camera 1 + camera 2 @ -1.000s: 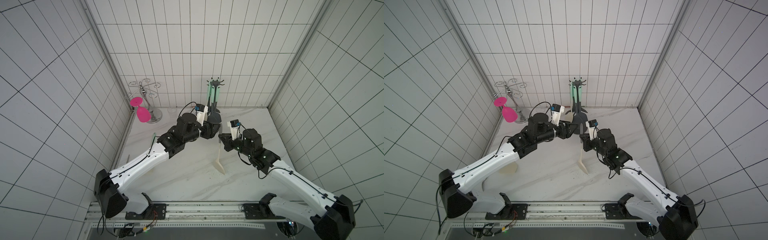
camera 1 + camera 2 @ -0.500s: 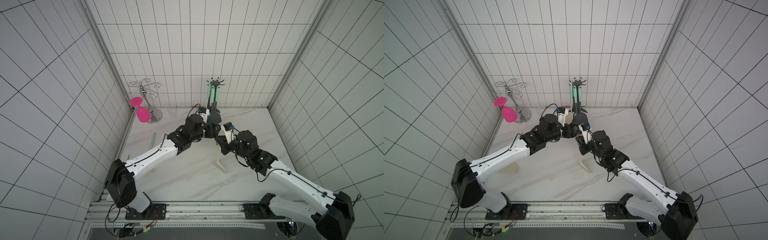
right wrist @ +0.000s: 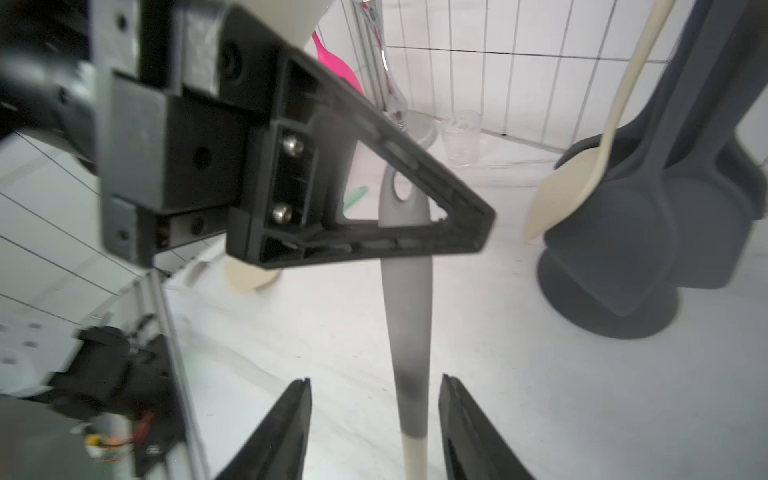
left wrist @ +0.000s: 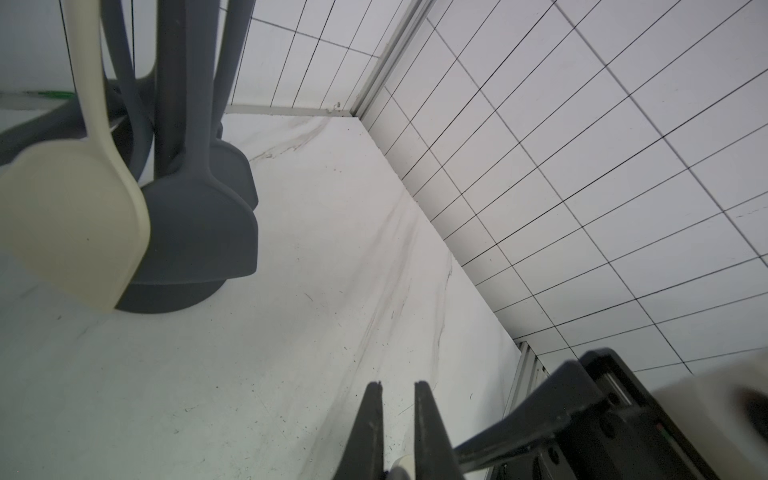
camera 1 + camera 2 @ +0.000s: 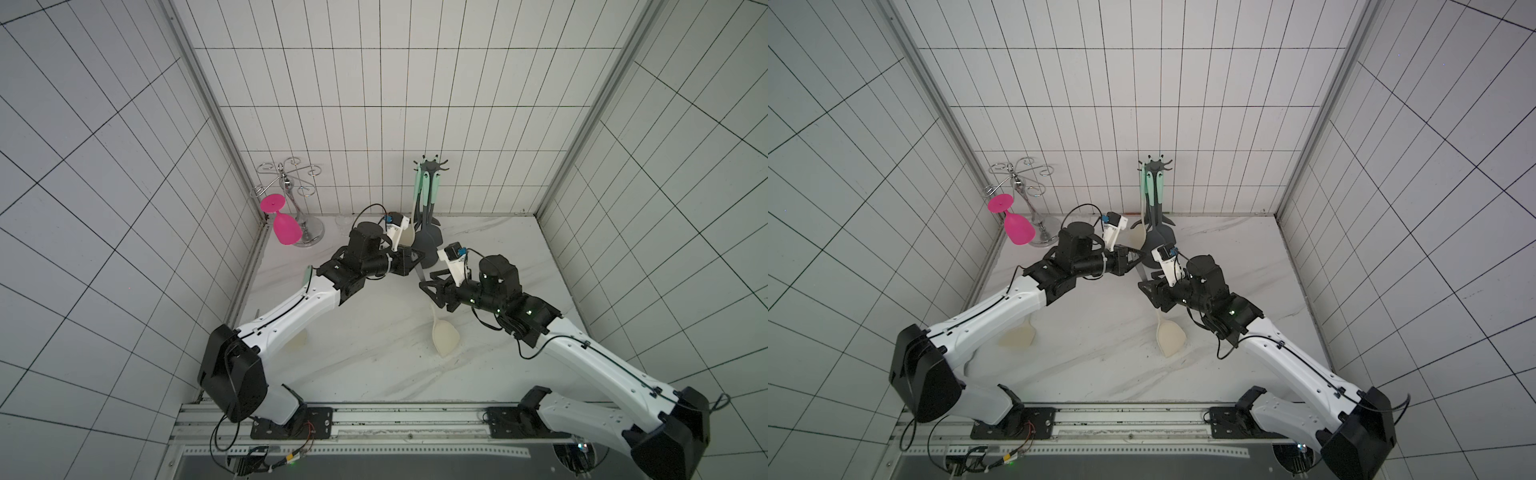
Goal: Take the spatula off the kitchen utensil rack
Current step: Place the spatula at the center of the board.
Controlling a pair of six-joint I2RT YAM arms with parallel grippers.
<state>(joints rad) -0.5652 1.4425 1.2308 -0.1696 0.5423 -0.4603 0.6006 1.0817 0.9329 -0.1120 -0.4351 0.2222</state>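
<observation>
Left gripper [image 4: 397, 384] has just clamped the spatula [image 3: 405, 299] near its top; right gripper [image 3: 376, 378] has opened, seemingly clear around it.

White arm links [image 5: 291, 307], black joints [image 5: 232, 374], thin black cables [image 5: 372, 206], triangular black jaws.

Mid-worktop [image 5: 365, 374] is tight. The left gripper [image 4: 397, 384] and right gripper [image 3: 376, 379] meet almost tip to tip, and the spatula [image 3: 407, 299] hangs between them with its cream blade above the surface. Just behind, at the middle of the back edge, the kitchen utensil rack [image 5: 432, 167] and its hanging utensils [image 5: 428, 243] block the way. The chrome glass holder [image 5: 291, 195] and a pink glass [image 5: 284, 226] fill the back left corner, with a small clear glass [image 5: 341, 220] beside them. A cream-bladed utensil [image 5: 1017, 334] lies under the left arm [image 5: 291, 316] by the left edge. The right side and the front strip are open.
</observation>
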